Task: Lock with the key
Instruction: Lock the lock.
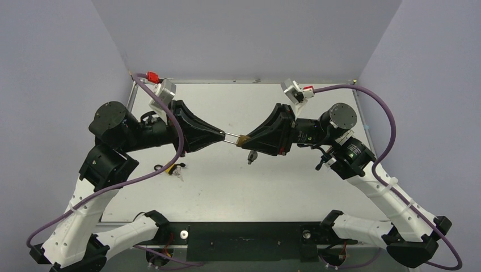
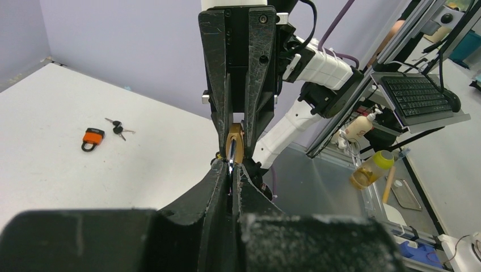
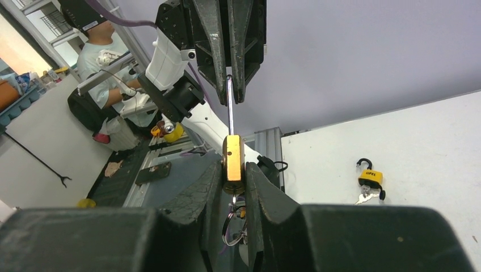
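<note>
brass padlock [image 3: 232, 157] has a long silver shackle [image 3: 229, 105].

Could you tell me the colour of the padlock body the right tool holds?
Brass-gold padlock; the right wrist view shows it best.

Top camera looks down from behind; close wrist cameras face each other, sharing the padlock [image 2: 234, 144].

Brass-gold padlock [image 3: 233, 157], silver shackle [image 3: 229, 107]. Black: left gripper [image 1: 222, 136], right gripper [image 1: 247, 141]. White table [image 1: 227, 187], pale lilac walls [image 1: 238, 34], purple cables [image 1: 391, 122]. The arms [image 1: 85, 215] are white and black. One yellow padlock [image 3: 370, 177] with black hoop and dark lettering; one orange padlock [image 2: 92, 137] with black hoop.
</note>
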Robot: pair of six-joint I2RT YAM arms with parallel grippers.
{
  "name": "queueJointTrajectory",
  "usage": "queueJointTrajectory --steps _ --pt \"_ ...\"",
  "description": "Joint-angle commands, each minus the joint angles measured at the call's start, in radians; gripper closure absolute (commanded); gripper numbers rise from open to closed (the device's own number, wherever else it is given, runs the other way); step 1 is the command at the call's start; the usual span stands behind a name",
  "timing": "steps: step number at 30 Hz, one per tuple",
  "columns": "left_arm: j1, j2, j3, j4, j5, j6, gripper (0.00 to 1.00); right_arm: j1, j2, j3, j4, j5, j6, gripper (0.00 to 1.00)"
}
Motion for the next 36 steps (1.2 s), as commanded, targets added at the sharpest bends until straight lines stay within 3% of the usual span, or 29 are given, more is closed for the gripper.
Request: queueJointTrajectory --steps 1,12,27,34,36 --pt "-0.051 0.020 -0.023 -0.023 -0.024 0.022 1.00 0.020 0.017 0.047 0.122 0.125 0.006 1.00" --pt "-0.100 0.008 -0.043 -0.045 -0.065 0.032 1.00 0.024 0.041 0.076 0.219 0.154 0.061 1.00" --pt "-0.191 0.049 -0.042 -0.021 -0.129 0.038 1.00 0.059 0.083 0.095 0.180 0.173 0.029 1.00" --pt "-0.192 0.024 -0.033 -0.040 -0.292 0.057 1.00 0.053 0.066 0.090 0.097 0.202 -0.036 1.00" --pt "-0.190 0.009 -0.034 -0.039 -0.364 0.063 1.00 0.037 0.053 0.077 0.093 0.200 -0.039 0.94"
